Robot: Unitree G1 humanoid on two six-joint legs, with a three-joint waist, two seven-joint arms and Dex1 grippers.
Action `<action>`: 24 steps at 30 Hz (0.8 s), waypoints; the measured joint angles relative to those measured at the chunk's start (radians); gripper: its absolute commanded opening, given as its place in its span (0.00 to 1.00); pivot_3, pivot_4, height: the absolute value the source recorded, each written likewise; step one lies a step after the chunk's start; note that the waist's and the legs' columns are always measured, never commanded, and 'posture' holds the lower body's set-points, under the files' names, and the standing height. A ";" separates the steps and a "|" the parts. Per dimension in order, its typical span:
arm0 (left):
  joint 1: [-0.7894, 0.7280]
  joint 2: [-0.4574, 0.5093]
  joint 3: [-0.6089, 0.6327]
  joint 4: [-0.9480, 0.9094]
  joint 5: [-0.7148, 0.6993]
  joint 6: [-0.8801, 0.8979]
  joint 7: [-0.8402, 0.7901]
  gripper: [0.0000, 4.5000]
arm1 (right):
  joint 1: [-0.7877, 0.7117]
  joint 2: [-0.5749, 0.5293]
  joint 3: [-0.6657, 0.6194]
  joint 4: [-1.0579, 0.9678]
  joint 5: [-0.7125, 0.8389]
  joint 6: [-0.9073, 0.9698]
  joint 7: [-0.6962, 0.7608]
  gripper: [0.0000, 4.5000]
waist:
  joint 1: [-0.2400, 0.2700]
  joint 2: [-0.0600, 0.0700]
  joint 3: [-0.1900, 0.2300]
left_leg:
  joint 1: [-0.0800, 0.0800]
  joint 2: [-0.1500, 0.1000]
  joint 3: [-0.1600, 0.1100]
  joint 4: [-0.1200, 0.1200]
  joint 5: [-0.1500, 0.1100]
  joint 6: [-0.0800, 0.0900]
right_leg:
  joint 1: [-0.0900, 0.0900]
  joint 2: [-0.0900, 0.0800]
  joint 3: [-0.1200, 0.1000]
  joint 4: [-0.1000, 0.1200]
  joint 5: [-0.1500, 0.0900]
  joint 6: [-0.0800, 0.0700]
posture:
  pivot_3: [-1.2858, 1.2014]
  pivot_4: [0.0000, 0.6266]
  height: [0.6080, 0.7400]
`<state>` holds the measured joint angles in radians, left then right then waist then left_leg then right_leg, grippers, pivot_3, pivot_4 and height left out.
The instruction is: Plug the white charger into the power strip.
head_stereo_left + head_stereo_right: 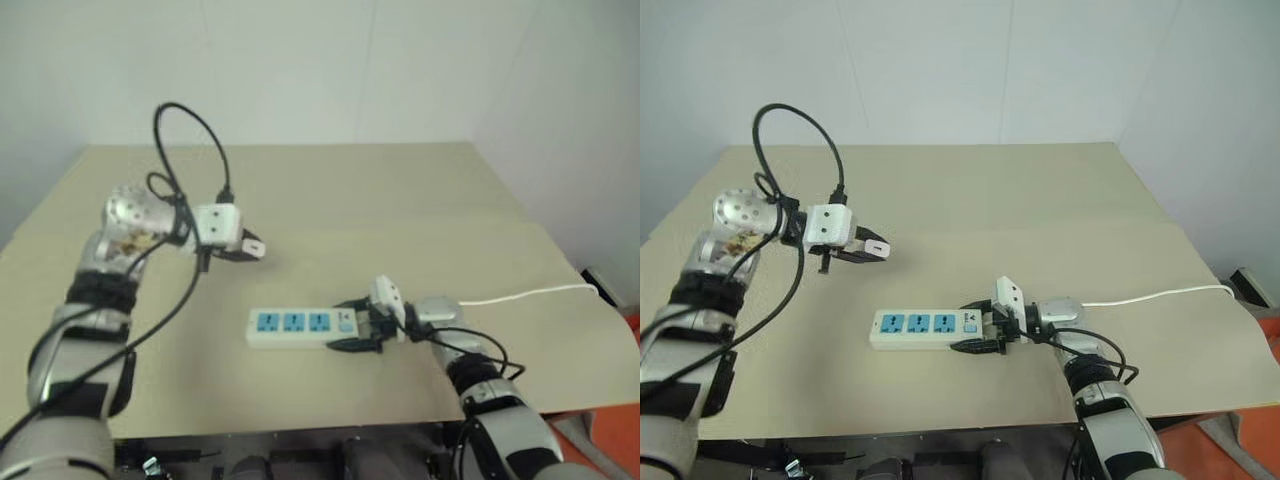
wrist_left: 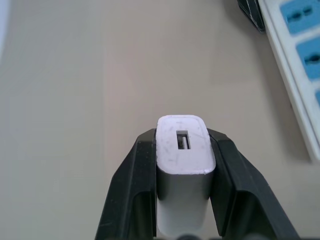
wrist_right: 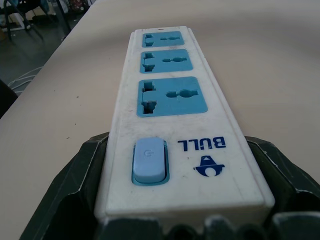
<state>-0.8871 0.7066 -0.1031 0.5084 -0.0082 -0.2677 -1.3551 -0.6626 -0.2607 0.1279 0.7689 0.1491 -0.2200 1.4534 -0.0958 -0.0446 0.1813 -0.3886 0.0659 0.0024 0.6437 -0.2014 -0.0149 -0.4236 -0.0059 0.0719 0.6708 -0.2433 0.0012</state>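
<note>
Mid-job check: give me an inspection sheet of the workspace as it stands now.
Surface: beige table, bare around the job's things.
Job's things: white charger lifted off the table; power strip flat, three blue sockets free.
Clutter: nothing seen.
Grippers: left pincer shut on the charger; right pincer clamps the strip's switch end.
Cables: strip's white cord runs off the table's right edge.
Surroundings: pale walls.
</note>
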 measured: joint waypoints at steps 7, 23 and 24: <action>0.296 -0.209 0.115 -0.495 -0.272 0.319 0.276 0.23 | -0.018 0.015 0.002 0.056 -0.011 -0.034 -0.025 0.76 | -0.005 -0.004 -0.004 | 0.006 0.001 0.000 0.000 0.000 0.000 | 0.005 0.001 0.001 0.001 0.000 0.000 | 0.52 0.24 1.00; 0.462 -0.255 0.038 -0.640 -0.370 0.451 0.307 0.23 | -0.032 0.015 0.006 0.105 -0.018 -0.065 -0.033 0.76 | -0.007 -0.003 -0.005 | 0.020 0.001 0.000 -0.002 0.000 0.000 | 0.019 0.002 0.001 -0.005 0.000 0.000 | 0.52 0.24 1.00; 0.472 -0.263 0.038 -0.630 -0.382 0.451 0.299 0.23 | -0.032 0.014 0.006 0.105 -0.018 -0.066 -0.033 0.76 | -0.006 -0.003 -0.005 | 0.020 0.001 0.000 -0.002 0.000 0.000 | 0.019 0.002 0.001 -0.005 0.000 0.000 | 0.52 0.24 1.00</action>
<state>-0.4147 0.4434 -0.0655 -0.1215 -0.3898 0.1828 -1.0558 -0.6947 -0.2464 0.1338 0.8743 0.1310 -0.2858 1.4208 -0.1021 -0.0480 0.1768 -0.3686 0.0669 0.0022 0.6415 -0.2015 -0.0150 -0.4043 -0.0039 0.0730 0.6662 -0.2435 0.0009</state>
